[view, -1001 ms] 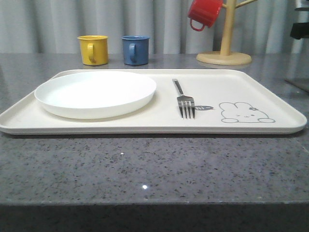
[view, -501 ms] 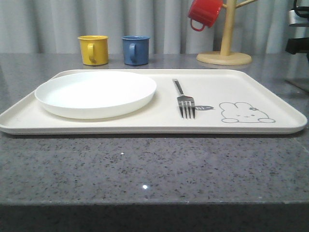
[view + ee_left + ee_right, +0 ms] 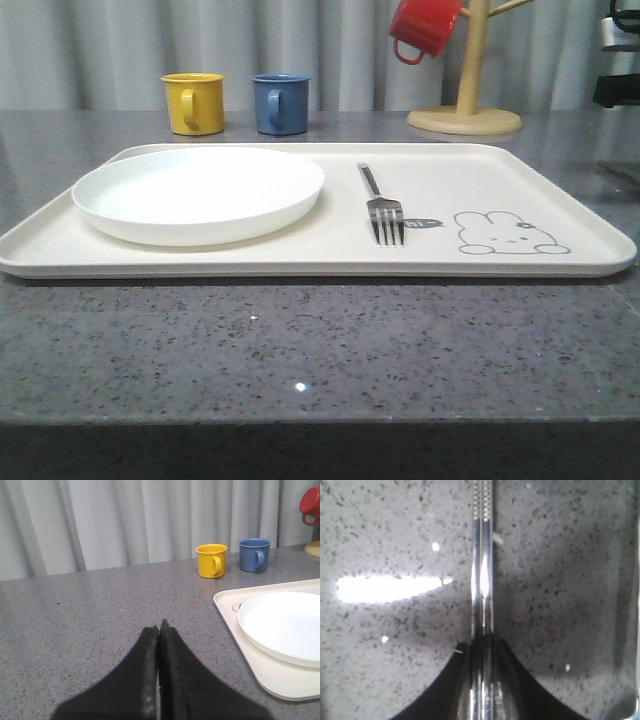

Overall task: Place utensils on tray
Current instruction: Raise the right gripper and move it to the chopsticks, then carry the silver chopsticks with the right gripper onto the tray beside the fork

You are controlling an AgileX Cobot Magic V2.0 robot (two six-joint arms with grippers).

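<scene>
Slim silver metal fork (image 3: 383, 208) lies flat right of centre on the cream rectangular tray (image 3: 560, 262), tines toward the camera, beside the round white plate (image 3: 198, 193). A pair of shiny metal chopsticks (image 3: 482, 570) is clenched in the right claw (image 3: 482, 680) above the speckled grey stone bench (image 3: 390, 645). Left claw (image 3: 159, 645) is closed, empty, over the bench.

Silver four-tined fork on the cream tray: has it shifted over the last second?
No. The silver four-tined fork lies in the same spot on the cream rectangular tray, tines beside the grey rabbit drawing as before.
</scene>
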